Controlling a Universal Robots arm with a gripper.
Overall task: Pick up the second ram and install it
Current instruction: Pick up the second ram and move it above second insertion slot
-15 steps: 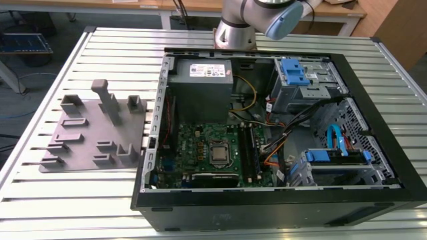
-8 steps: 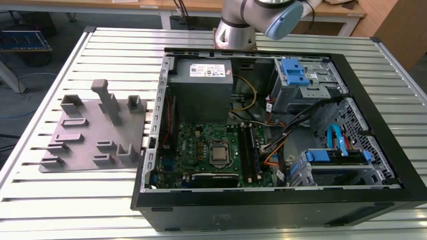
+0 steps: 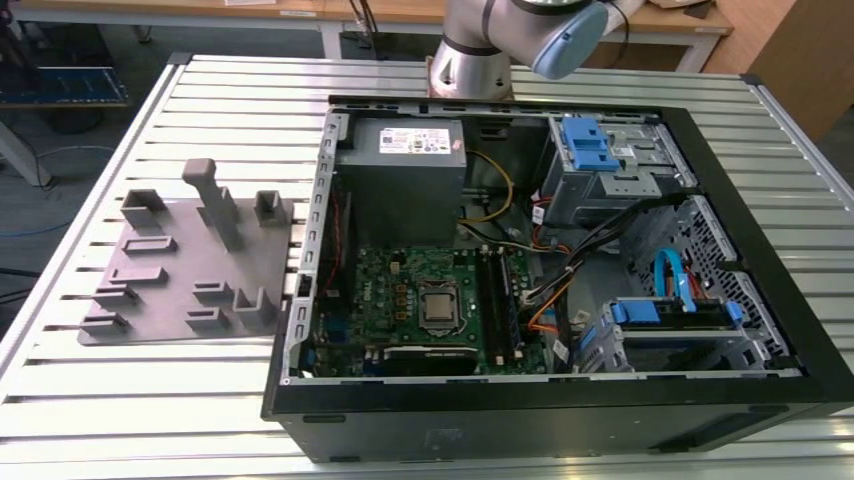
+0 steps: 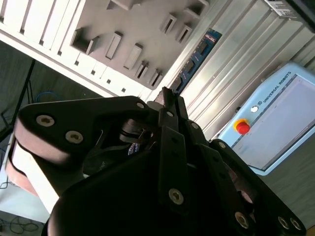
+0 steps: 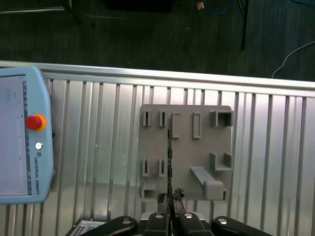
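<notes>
Ram (image 5: 170, 147) is held pinched between the jaws of gripper (image 5: 170, 200), long axis pointed straight out toward fixture (image 5: 185, 152).

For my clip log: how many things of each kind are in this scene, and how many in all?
Ram, held in the pincer: 1
Fixture plate: 1
PC case: 1
Pendant: 1
Total: 4
</notes>
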